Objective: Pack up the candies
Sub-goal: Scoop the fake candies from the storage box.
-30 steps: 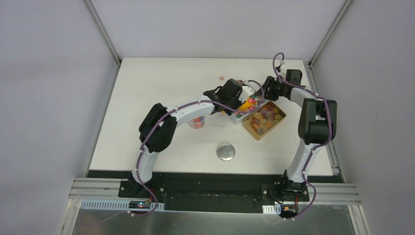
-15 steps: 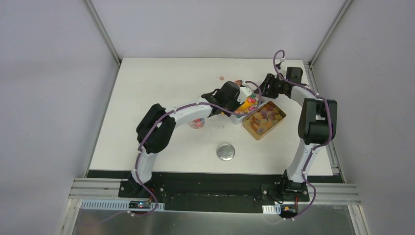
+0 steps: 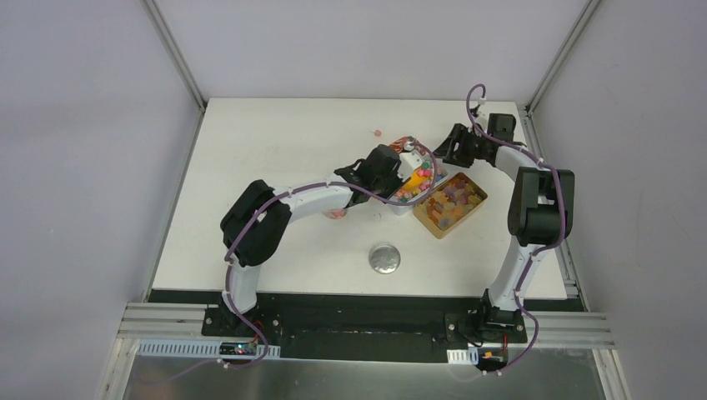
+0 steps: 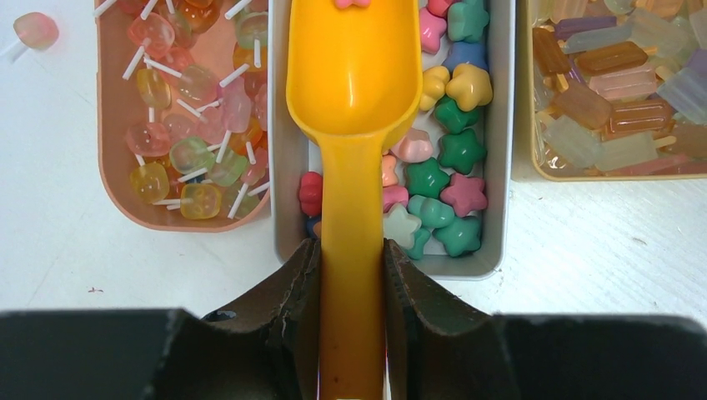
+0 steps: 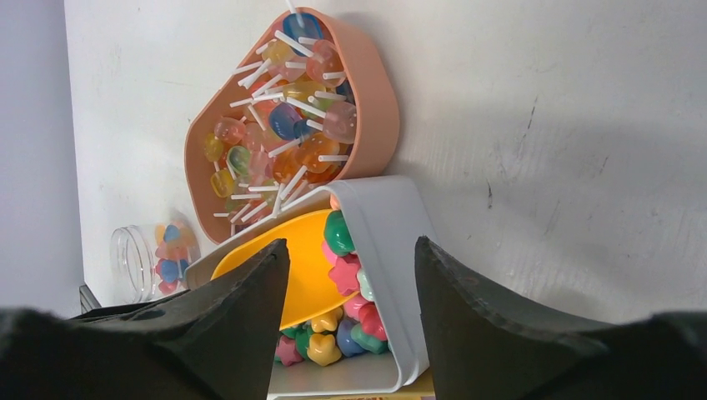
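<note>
The candies (image 4: 442,175) are small star-shaped sweets in mixed colours, lying in a white rectangular tray (image 4: 498,167). My left gripper (image 4: 352,275) is shut on the handle of the orange scoop (image 4: 354,75), whose bowl lies over the candies with one pink piece at its far end. In the top view the left gripper (image 3: 382,171) is at the tray's near-left end. My right gripper (image 5: 350,246) is open and empty, just beyond the tray's far end (image 5: 392,225), with the scoop (image 5: 283,258) and candies (image 5: 342,275) seen between its fingers. It also shows in the top view (image 3: 450,150).
A peach tray (image 4: 112,167) of lollipops lies left of the white tray. A yellow tin (image 4: 521,125) of amber gummy chunks lies on its right. A clear jar (image 5: 154,254) holding some candies stands under the left forearm. A round silver lid (image 3: 384,259) lies nearer the arms. One stray lollipop (image 4: 35,29) lies apart.
My left arm has drawn back to the left with the scoop in its grip. The right gripper has shifted slightly away from the tray.
</note>
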Available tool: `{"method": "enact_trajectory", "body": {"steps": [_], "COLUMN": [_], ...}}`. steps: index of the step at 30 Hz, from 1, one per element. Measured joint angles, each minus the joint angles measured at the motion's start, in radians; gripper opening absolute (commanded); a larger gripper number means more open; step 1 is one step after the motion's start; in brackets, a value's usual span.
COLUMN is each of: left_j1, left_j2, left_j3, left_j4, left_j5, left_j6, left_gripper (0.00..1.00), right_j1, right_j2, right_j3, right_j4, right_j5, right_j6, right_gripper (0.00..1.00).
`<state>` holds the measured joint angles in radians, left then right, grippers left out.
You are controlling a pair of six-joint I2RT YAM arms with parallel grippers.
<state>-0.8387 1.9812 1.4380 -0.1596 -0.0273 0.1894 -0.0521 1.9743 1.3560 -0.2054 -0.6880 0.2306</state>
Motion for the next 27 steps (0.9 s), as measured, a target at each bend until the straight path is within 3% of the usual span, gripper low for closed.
{"method": "enact_trajectory", "body": {"steps": [13,27], "left_j1": [0.002,0.01], "left_j2": [-0.055,-0.048], "left_j3": [-0.122,-0.109], "left_j4": [0.14,0.2], "left_j5": [0.004,0.061], "left_j6": [0.0,-0.001], "left_gripper": [0.0,0.0], "right_j1": [-0.014,-0.028], "right_j2": [-0.021,-0.058], "right_j3": [0.0,0.0], "right_j4": [0.031,0.051], "right_j5": [-0.021,-0.035], "right_j6": [0.031,0.041], "right_gripper": [0.65,0.65]}}
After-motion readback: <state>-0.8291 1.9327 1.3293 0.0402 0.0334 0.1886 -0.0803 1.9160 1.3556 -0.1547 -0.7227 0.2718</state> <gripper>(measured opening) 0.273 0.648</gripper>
